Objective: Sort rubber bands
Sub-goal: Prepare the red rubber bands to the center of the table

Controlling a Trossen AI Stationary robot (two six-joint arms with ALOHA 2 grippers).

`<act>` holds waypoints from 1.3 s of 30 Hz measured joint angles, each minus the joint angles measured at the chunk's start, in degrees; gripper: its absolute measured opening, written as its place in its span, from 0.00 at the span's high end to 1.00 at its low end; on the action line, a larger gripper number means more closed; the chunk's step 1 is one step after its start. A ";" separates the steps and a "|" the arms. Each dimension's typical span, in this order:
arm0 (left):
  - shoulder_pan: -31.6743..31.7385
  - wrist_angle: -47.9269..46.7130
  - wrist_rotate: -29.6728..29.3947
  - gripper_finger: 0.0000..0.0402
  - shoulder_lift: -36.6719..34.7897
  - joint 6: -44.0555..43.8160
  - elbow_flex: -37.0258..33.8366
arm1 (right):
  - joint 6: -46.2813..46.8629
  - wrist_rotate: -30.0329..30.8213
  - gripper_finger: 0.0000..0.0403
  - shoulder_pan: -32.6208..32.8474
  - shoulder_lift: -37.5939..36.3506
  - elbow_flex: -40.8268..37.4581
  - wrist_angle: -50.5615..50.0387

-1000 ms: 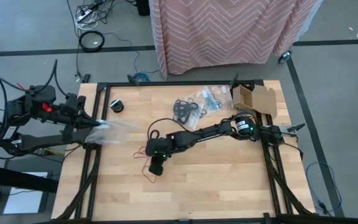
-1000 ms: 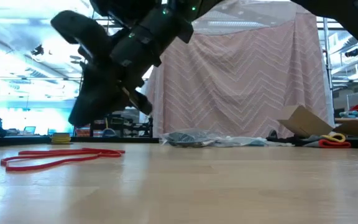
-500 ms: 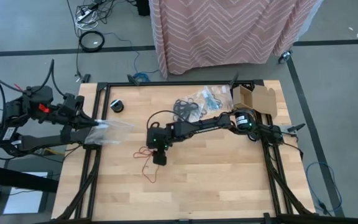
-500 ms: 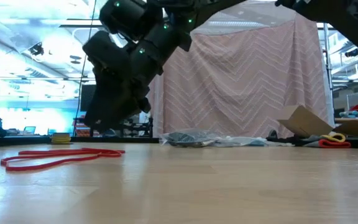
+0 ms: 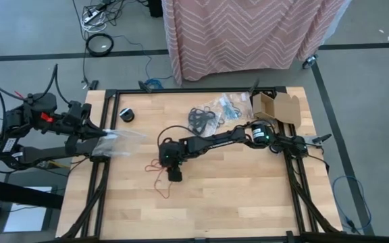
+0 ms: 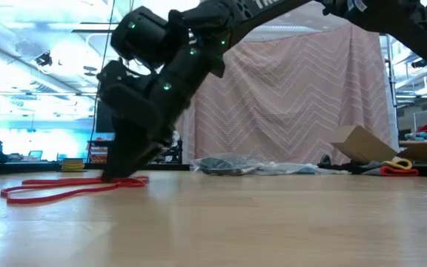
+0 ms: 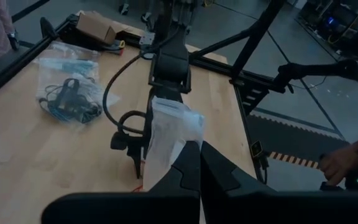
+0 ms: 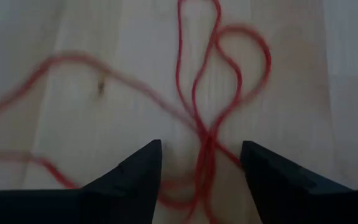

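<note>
1. Left gripper [image 5: 92, 138]: you find it at the table's left edge, its fingers [image 7: 191, 165] pressed together on a clear plastic bag [image 5: 120, 140] that hangs out over the wood.

2. Small black round object [image 5: 126, 115]: it sits on the table [image 5: 248, 196] near the far left corner, apart from everything else.

3. Red rubber bands [image 5: 159, 174]: you see thin red loops lying flat on the wood left of centre, tangled and crossing one another. In the low view they lie as a long flat loop [image 6: 65, 187] on the tabletop.

4. Right gripper [image 5: 175, 174]: the arm reaches across from the right edge and its tip is down at the red loops. In the right wrist view your fingers [image 8: 135, 174] stand wide apart, with the crossing strands [image 8: 207, 134] between them; nothing is clamped.

5. Dark rubber bands [image 5: 202, 120]: a black cluster lies toward the far side, centre, just beside clear bags [image 5: 229, 105] holding teal-blue bands.

6. Cardboard box [image 5: 275, 106]: it stands open at the far right corner.
</note>
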 joint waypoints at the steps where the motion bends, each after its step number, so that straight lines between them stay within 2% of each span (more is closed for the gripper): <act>1: -0.01 0.07 -0.08 1.00 -0.01 -0.19 0.02 | 0.27 -0.18 0.48 0.04 0.52 0.17 1.14; 5: 0.00 0.06 -0.51 1.00 0.00 -1.01 0.02 | 0.50 0.27 0.56 0.70 1.00 0.34 0.33; 7: 0.00 0.03 -0.51 1.00 0.00 -1.17 0.02 | 0.54 3.12 0.68 1.38 1.02 0.40 -1.13; 10: 0.00 0.22 -0.95 1.00 0.00 -1.48 0.02 | 2.26 6.11 0.92 2.43 0.75 0.47 -4.56; 11: 0.00 0.54 -1.14 1.00 0.00 -1.75 0.02 | 3.98 6.46 0.96 2.65 0.60 0.47 -5.91; 16: 0.00 1.76 -1.34 1.00 0.02 -2.34 0.02 | 20.02 10.16 0.99 4.22 -0.14 0.49 -14.98; 22: -0.01 2.13 -2.15 1.00 0.00 -2.34 0.02 | 29.45 12.13 1.00 8.22 -5.10 -0.51 -26.00; 27: 0.00 7.31 -1.50 1.00 0.19 -2.32 -0.97 | 35.53 17.34 1.00 12.28 -13.18 -0.08 -33.99; 32: -0.01 16.00 1.77 1.00 0.51 -2.70 -7.54 | 41.85 21.32 1.00 14.84 -19.87 -0.29 -40.26; 39: -0.01 31.26 9.60 1.00 1.66 -6.30 -21.94 | 46.54 20.16 1.00 14.90 -27.87 -0.08 -50.07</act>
